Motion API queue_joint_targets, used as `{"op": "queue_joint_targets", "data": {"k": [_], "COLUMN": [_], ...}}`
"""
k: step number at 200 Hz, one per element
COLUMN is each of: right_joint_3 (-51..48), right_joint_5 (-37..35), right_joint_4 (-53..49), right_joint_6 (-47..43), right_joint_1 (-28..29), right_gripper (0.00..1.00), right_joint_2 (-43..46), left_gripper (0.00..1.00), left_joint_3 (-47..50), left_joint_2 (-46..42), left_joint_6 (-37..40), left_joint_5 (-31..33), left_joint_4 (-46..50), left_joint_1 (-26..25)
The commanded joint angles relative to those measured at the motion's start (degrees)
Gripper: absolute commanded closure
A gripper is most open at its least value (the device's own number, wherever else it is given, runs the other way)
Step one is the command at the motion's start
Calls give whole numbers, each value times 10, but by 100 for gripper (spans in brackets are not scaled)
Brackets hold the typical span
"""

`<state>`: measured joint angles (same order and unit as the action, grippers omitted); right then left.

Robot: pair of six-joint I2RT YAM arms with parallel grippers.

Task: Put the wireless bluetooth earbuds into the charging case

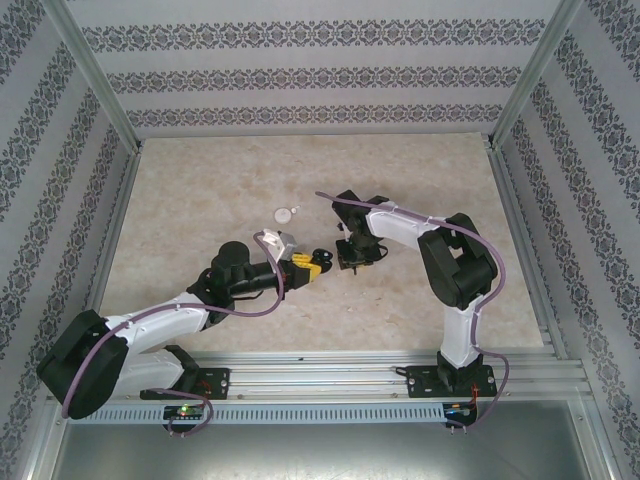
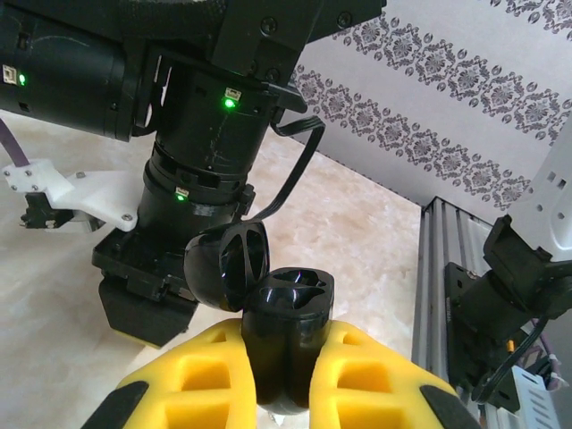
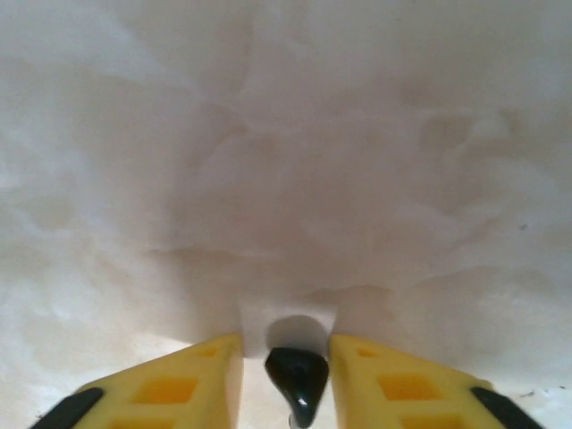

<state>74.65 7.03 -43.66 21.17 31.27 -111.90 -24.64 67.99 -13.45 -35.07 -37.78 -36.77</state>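
Note:
My left gripper [image 2: 284,362] is shut on the black charging case [image 2: 288,326], which stands upright between the yellow fingers with its lid [image 2: 225,266] hinged open to the left. Its two wells are dark and glossy; I cannot tell whether anything sits in them. In the top view the case [image 1: 321,259] is just left of my right gripper [image 1: 352,262]. That right gripper [image 3: 285,347] points down close to the table, and a black earbud [image 3: 298,377] lies between its fingers with a gap on each side, so the jaws are open.
A small white round puck [image 1: 286,214] lies on the marble table [image 1: 200,200] behind the grippers. The right arm's black wrist [image 2: 201,152] looms close behind the case. Aluminium rails [image 1: 330,378] run along the near edge, patterned walls on three sides.

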Motion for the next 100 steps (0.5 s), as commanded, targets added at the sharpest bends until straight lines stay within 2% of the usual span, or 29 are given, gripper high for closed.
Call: {"op": "queue_joint_targets", "data": {"k": [1, 55, 100], "right_joint_3": [-7, 52, 104], "right_joint_5": [-3, 18, 44], "right_joint_4": [-23, -89, -134], "right_joint_6": [1, -20, -35], "right_joint_1": [-6, -15, -27], "right_gripper": [62, 57, 57], "right_joint_2": [8, 17, -1], "left_gripper": [100, 100, 100], "left_joint_3": [-11, 0, 17], "left_joint_2": [-5, -21, -21], "left_joint_6": [27, 63, 65], "left_joint_5": [16, 40, 22], "left_joint_4": [-27, 10, -2], "left_joint_1": [-7, -6, -7]}}
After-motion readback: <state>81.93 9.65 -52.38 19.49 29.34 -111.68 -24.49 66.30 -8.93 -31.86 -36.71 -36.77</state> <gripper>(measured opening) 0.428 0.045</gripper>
